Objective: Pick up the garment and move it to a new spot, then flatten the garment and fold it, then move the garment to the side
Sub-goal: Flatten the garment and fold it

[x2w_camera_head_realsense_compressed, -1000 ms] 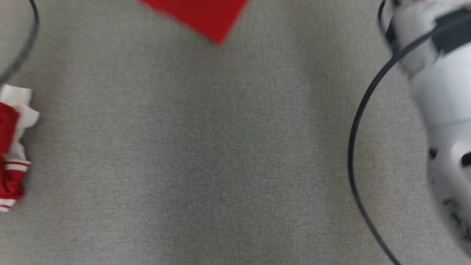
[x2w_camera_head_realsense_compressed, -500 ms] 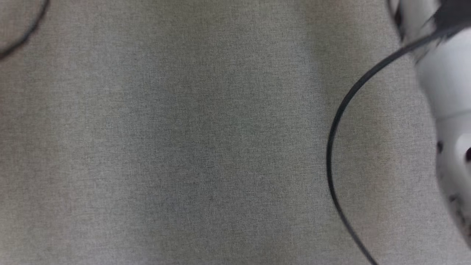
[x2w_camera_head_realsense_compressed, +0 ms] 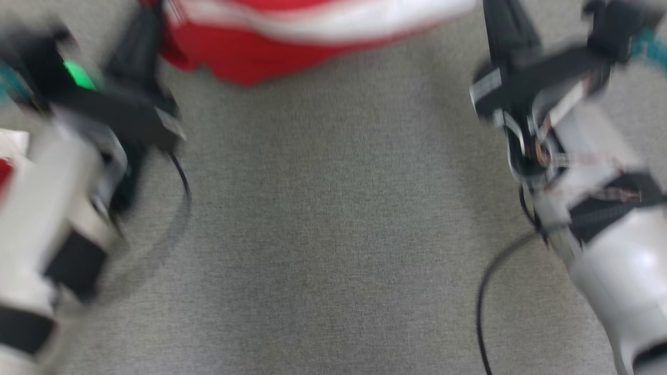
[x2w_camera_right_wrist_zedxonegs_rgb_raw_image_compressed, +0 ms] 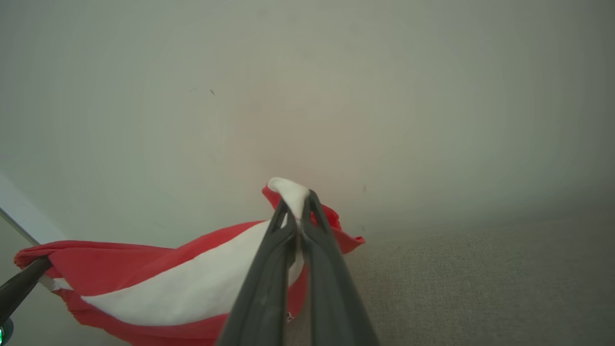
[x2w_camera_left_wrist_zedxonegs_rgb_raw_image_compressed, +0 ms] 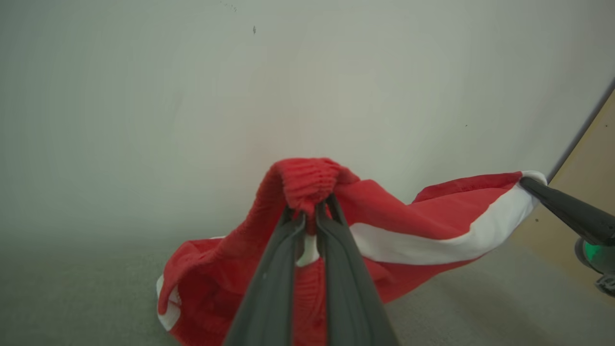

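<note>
On the left, the left gripper (x2w_camera_left_wrist_zedxonegs_rgb_raw_image_compressed: 312, 214) is closed on a bunched red knitted part of the garment (x2w_camera_left_wrist_zedxonegs_rgb_raw_image_compressed: 423, 230). The garment, red with a white band, hangs stretched between the two arms over the grey bench (x2w_camera_head_realsense_compressed: 333, 234). On the right, the right gripper (x2w_camera_right_wrist_zedxonegs_rgb_raw_image_compressed: 299, 209) pinches a white corner of it. I judge that the pick-up is done and the carrying to a new spot is in hand; flattening, folding and moving aside are left.

The head view is blurred. A white and red thing (x2w_camera_head_realsense_compressed: 8, 156) at its left edge is another garment, and the held garment's upper part is cut off. Whether its lowest fold touches the bench, I cannot tell.
</note>
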